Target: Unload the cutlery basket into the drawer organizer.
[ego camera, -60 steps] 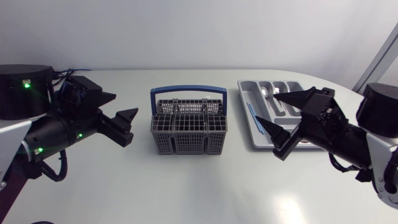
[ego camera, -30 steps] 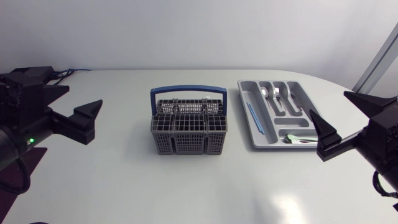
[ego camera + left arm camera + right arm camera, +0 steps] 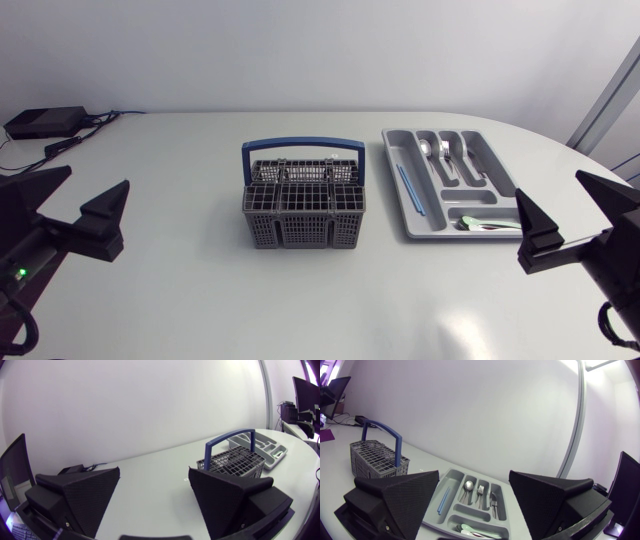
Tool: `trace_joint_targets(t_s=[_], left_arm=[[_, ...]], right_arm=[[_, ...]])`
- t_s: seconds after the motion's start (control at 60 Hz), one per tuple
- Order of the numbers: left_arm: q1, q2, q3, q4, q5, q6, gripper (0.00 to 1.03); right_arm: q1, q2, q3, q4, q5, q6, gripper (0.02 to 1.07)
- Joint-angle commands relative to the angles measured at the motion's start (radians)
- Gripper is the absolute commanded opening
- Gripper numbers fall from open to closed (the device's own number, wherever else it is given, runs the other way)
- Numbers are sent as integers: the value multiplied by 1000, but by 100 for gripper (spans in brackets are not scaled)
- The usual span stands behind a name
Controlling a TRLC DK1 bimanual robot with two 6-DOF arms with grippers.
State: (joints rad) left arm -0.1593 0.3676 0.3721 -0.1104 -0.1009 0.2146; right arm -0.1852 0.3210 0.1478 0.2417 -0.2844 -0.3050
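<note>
- The left gripper [image 3: 99,175] has two wide black fingers shaped like wedges, with a rough, dotted skin. They are spread apart and hold nothing. It sits well to the left of the basket.
- The right gripper [image 3: 549,181] looks the same. Its fingers are spread apart too and hold nothing. It sits well to the right of the basket, past the organizer.
- The cutlery basket [image 3: 303,205] is a grey plastic box with grid walls and a curved blue handle [image 3: 303,145]. It stands upright on the smooth white table [image 3: 200,290].
- The drawer organizer [image 3: 390,150] is a flat grey plastic tray with long slots. It lies near the basket, on its right, not touching it.
- The slot nearest the basket holds two thin blue sticks [image 3: 408,190].
- The slots farther from the basket hold a shiny metal spoon [image 3: 427,148] and a fork [image 3: 445,152].
</note>
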Motion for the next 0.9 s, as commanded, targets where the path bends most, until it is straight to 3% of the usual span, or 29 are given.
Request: trace_joint_targets(t_s=[0.0, 0.633, 0.883], left_arm=[[22, -46, -57, 25, 18, -48, 100], [158, -366, -370, 110, 100, -214, 100], [159, -368, -372, 110, 101, -215, 100]], right_arm=[[24, -39, -40, -29, 31, 67, 103], [184, -319, -147, -240, 283, 304, 103], [185, -321, -148, -242, 284, 305, 103]])
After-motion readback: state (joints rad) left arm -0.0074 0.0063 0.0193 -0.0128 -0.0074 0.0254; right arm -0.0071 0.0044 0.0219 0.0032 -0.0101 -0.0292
